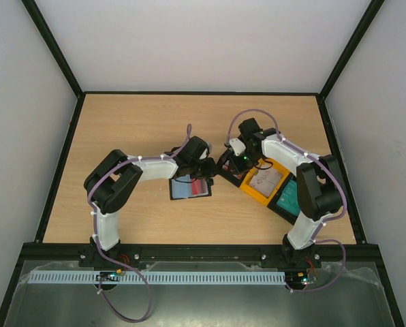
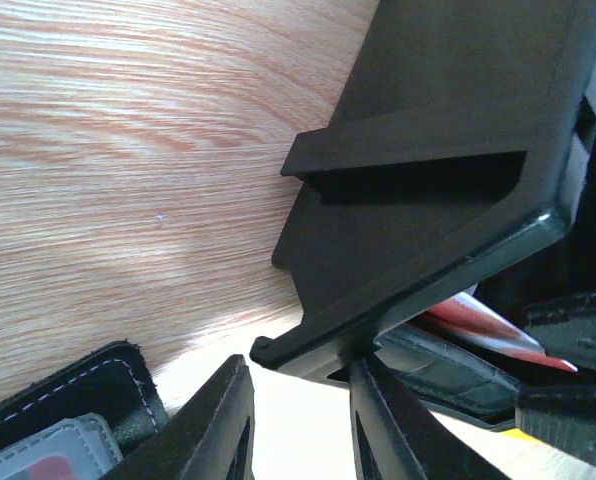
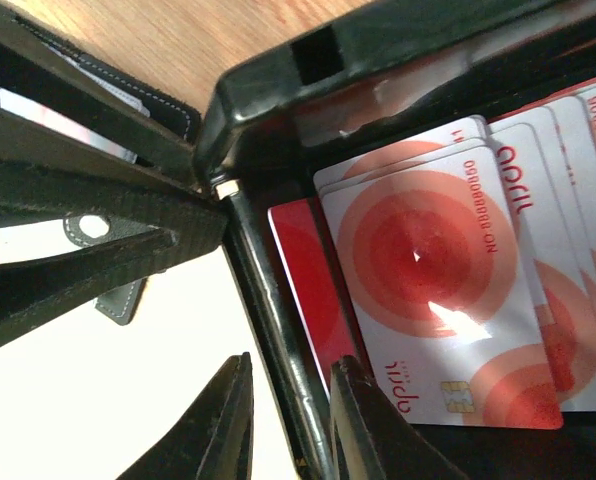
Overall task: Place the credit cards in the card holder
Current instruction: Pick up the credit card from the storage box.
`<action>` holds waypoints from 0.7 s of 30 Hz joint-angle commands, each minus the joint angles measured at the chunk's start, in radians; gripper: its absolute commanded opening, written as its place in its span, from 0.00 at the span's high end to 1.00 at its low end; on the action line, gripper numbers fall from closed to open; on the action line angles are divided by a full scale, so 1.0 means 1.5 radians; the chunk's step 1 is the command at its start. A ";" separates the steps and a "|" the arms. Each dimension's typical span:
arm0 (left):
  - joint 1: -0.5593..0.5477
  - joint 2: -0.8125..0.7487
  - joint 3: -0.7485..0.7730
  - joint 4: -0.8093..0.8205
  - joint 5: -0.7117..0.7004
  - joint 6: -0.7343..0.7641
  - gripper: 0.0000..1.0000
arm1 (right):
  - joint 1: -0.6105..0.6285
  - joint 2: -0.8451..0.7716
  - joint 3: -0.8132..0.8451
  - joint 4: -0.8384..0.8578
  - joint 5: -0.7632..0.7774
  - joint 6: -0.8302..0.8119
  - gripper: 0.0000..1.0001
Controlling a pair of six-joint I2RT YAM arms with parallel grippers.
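Note:
The black card holder point(image 1: 188, 189) lies open on the table, pale blue lining up, with a red card point(image 1: 201, 187) in it; its stitched edge shows in the left wrist view point(image 2: 68, 400). Red-and-white credit cards point(image 3: 438, 270) lie stacked in the black bin point(image 3: 278, 60). My left gripper point(image 1: 208, 172) is part shut on the black bin's corner point(image 2: 418, 200), as the left wrist view shows point(image 2: 300, 365). My right gripper point(image 1: 231, 162) is open, and in the right wrist view point(image 3: 291, 365) its jaws straddle the bin's wall point(image 3: 278, 330), one finger over a red card point(image 3: 313, 270).
The black bin joins a yellow bin point(image 1: 252, 193) holding pale pinkish cards point(image 1: 266, 179) and another black bin with teal cards point(image 1: 288, 196). The two grippers are very close together; the left gripper's fingers point(image 3: 78, 250) show in the right wrist view. A black frame borders the table.

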 commanded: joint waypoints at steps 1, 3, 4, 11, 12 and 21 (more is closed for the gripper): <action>-0.001 -0.009 0.006 -0.009 -0.017 0.005 0.71 | 0.006 -0.020 -0.013 -0.031 -0.017 -0.017 0.79; -0.001 -0.018 0.000 -0.004 -0.017 0.004 0.71 | 0.006 -0.022 -0.014 -0.031 -0.027 -0.023 0.79; -0.001 -0.023 -0.003 -0.003 -0.019 0.003 0.71 | 0.006 -0.023 -0.014 -0.031 -0.030 -0.025 0.79; -0.001 -0.053 -0.017 -0.006 -0.036 0.006 0.71 | 0.006 -0.049 -0.003 -0.022 -0.036 -0.027 0.74; -0.001 -0.056 -0.020 -0.006 -0.038 0.006 0.71 | 0.006 -0.057 -0.003 -0.015 -0.032 -0.022 0.73; -0.001 -0.073 -0.031 -0.005 -0.046 0.003 0.70 | 0.006 -0.054 -0.015 0.012 0.039 0.004 0.48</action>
